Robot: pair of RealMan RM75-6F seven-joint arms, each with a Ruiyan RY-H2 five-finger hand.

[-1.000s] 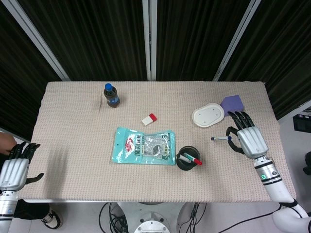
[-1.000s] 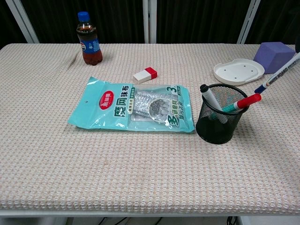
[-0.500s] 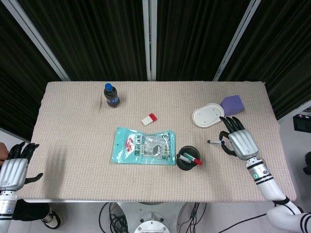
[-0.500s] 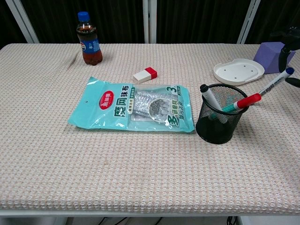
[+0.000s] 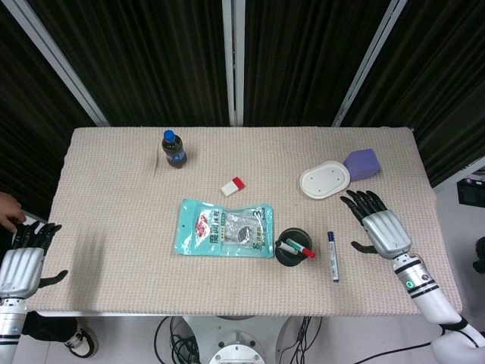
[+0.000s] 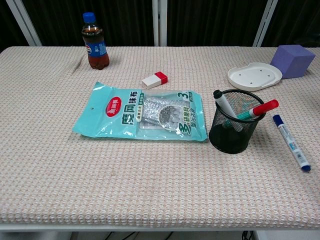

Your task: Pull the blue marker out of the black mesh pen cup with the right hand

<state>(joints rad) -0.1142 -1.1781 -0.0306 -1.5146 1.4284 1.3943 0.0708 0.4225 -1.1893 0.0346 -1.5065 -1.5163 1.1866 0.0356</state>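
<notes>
The blue marker (image 5: 333,256) lies flat on the woven beige table cover (image 5: 114,227), just beside the black mesh pen cup (image 5: 291,248) and clear of it. From the head view, the right hand (image 5: 380,230) hovers near the marker with its fingers spread and nothing in its grasp, while the left hand (image 5: 23,262) sits off the table's near-left corner, fingers likewise apart and empty. Neither hand appears in the chest view, which instead gives a close side look at the cup, where a red-capped marker (image 6: 258,110) and a black-capped marker (image 6: 222,104) lean against the rim. That lower view also shows the printing on the teal cloth packet (image 6: 141,112) and the label on the cola bottle (image 6: 95,42). A red-and-white eraser (image 5: 233,186), a white oval dish (image 5: 325,180) and a purple block (image 5: 362,163) rest farther back. Dark curtains (image 5: 151,53) with pale metal posts close off the room behind the table.
</notes>
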